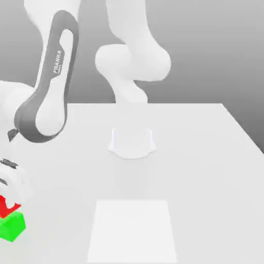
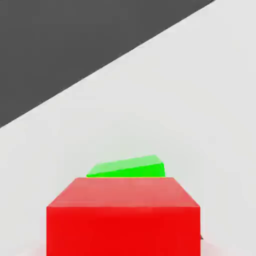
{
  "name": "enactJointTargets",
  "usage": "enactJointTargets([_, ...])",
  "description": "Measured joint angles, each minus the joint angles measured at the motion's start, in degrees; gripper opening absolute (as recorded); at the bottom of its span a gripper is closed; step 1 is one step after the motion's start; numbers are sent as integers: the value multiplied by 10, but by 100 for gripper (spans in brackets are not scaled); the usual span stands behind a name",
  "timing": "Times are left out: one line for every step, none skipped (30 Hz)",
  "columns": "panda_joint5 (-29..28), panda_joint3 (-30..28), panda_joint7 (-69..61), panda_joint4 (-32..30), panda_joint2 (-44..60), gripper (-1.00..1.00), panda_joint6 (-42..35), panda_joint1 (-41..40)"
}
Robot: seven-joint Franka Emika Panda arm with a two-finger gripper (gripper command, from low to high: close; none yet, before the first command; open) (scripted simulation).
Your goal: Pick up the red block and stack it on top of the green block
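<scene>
Where the hand [image 1: 11,195] hovers, red block [image 1: 6,206] sits beneath.

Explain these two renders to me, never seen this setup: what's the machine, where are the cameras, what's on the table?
These are simulator renders of a single white and grey robot arm mounted on a plain white table. The exterior view comes from a camera off the arm looking across the table; the hand view comes from a camera on the arm's hand, looking past its claw. At the exterior view's lower left, the claw is at a small bright red cube that sits on top of a small bright green cube. The hand view shows the same red cube up close with the green cube behind it. Whether the claw grips the red cube can't be told.
</scene>
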Motion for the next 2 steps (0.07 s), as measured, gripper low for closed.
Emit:
enactJointTargets([0,0,0,0,0,100,0,0])
enactJointTargets([0,0,0,0,0,100,0,0])
